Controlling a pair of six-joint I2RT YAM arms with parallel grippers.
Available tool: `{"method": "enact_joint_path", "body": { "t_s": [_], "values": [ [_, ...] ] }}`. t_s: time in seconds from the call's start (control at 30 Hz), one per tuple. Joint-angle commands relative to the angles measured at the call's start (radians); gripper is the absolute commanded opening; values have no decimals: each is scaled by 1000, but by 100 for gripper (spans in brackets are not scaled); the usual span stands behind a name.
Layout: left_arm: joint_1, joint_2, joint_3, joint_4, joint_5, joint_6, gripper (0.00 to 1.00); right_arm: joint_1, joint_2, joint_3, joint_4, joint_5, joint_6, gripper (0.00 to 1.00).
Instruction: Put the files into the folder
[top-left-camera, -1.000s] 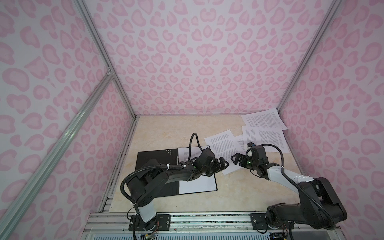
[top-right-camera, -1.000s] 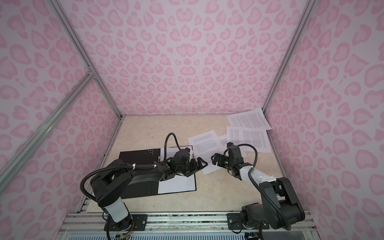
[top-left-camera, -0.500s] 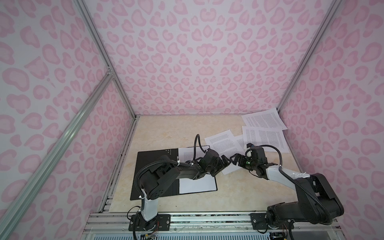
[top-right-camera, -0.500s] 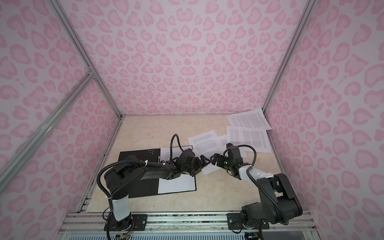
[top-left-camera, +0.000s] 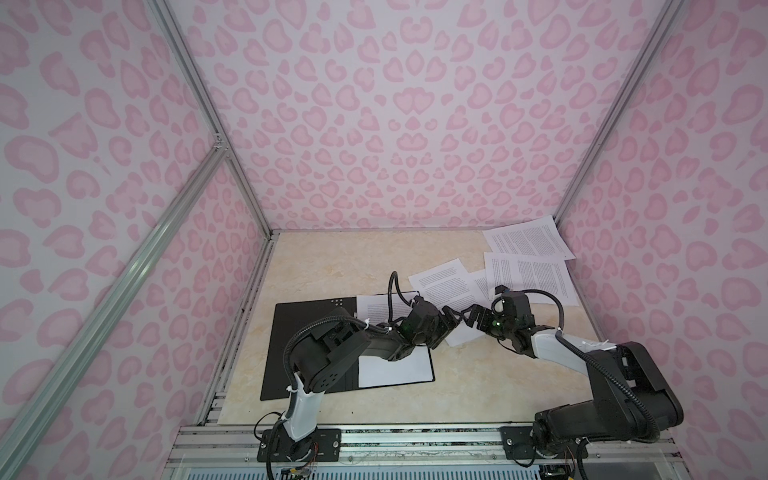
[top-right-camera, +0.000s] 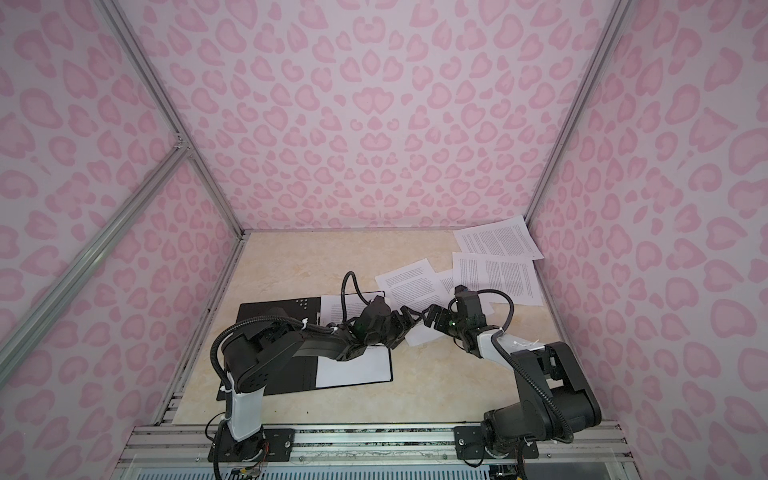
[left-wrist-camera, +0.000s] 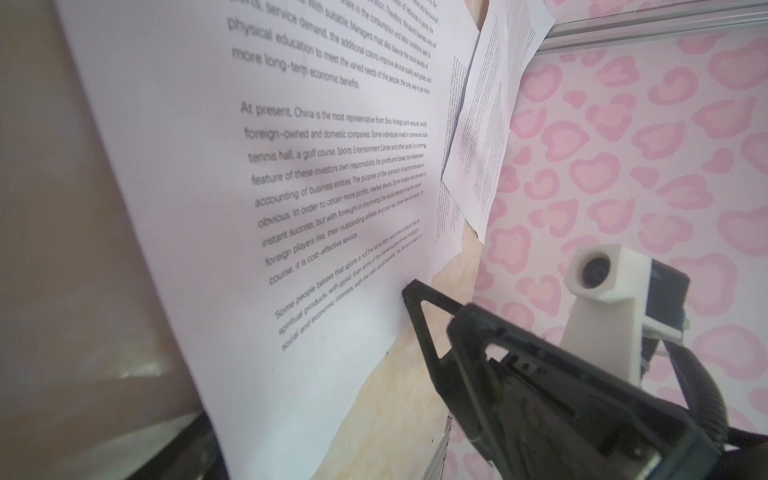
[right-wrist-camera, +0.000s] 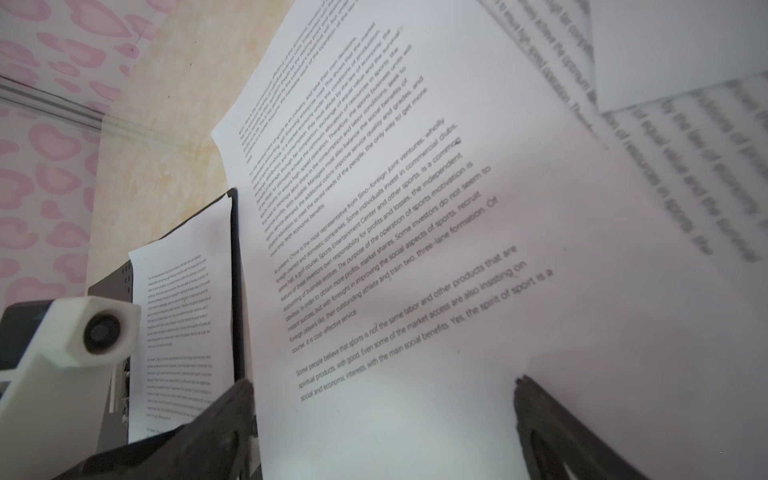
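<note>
The folder (top-left-camera: 307, 328) lay open at 8 o'clock on the table (top-left-camera: 332, 266), black inside, one sheet (top-left-camera: 395, 368) already in its 3 o'clock half. The other files (top-left-camera: 532, 274) lay loose from centre out to 2 o'clock. Your right gripper (top-left-camera: 473, 318) stood wide open over the near corner of the nearest sheet (top-left-camera: 444, 282). Your left gripper (top-left-camera: 451, 322) faced it, also wide open, whether it was moving to close impossible to tell. Such paper was likely light, limp and slippery: pinch one corner, a single sheet only.
</note>
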Motion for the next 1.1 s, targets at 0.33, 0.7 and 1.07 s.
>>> {"method": "enact_joint_path", "body": {
  "t_s": [0.33,0.7,1.07],
  "values": [
    [0,-10,65,22,-16,78,3,-17,-157,-35,-86,94,-24,97],
    [12,-160,255,-316,68,355,3,-19,-395,-100,-128,253,-45,97],
    [39,-143,280,-362,181,338,10,-20,-412,-104,-136,258,-56,97]
  ]
}}
